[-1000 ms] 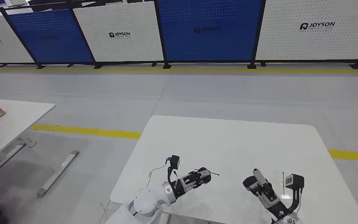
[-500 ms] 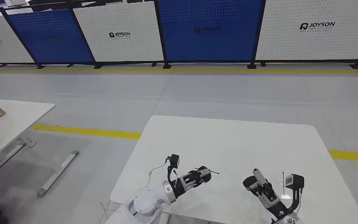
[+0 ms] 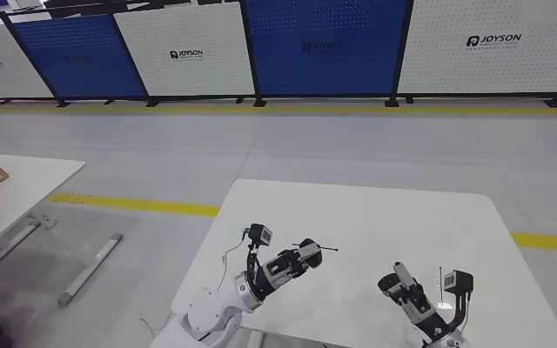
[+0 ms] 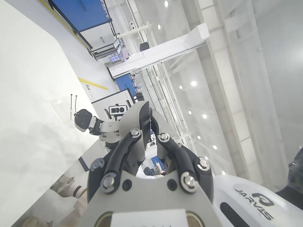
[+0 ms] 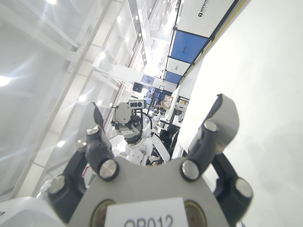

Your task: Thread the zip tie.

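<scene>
Left claw (image 3: 306, 252) has lifted up and forward over the table (image 3: 365, 217). It's pinched shut on the tie (image 3: 329, 250), which pokes out sideways. Right claw (image 5: 158, 106) is spread wide, empty. Tie is likely light, springy and slick, so best gripped near the head.

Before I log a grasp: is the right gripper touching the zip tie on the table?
Apart. Top view: bare table between right gripper and zip tie.

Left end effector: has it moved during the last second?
Yes. The left end effector, shut on the zip tie, has moved away from the near edge of the table, farther toward its middle.
</scene>
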You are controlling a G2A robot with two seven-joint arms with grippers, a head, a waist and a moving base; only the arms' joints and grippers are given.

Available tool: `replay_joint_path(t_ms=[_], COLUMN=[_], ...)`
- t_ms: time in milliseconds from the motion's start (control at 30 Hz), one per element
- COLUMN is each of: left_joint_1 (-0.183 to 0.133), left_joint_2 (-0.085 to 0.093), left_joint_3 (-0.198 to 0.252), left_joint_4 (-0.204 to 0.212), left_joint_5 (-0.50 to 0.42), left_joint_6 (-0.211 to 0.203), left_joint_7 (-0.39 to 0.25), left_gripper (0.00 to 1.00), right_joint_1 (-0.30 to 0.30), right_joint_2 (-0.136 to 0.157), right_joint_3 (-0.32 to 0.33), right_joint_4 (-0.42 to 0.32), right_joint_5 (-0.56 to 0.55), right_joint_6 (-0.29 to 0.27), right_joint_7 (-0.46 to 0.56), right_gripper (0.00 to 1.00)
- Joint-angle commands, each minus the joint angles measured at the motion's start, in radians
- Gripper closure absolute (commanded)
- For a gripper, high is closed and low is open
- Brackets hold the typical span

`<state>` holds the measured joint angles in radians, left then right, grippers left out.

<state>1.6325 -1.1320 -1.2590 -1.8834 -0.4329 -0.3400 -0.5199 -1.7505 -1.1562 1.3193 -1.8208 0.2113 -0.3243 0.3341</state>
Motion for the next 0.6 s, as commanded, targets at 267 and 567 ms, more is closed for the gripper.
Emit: replay_joint_path(t_ms=[267, 567], left_joint_1=[0.0, -0.01], left_joint_2=[0.0, -0.002], left_joint_3=[0.0, 0.008], left_joint_4=[0.0, -0.019], left_joint_5=[0.0, -0.021], left_joint_6=[0.0, 0.0], left_joint_7=[0.0, 0.007], left_gripper=[1.0, 1.0], right_joint_1=[0.0, 0.0], right_joint_2=[0.0, 0.0], right_joint_3=[0.0, 0.0], right_joint_4=[0.0, 0.0], right_joint_5=[0.0, 0.0], right_joint_6=[0.0, 0.0], right_joint_7=[0.0, 0.0], right_gripper=[0.0, 0.0])
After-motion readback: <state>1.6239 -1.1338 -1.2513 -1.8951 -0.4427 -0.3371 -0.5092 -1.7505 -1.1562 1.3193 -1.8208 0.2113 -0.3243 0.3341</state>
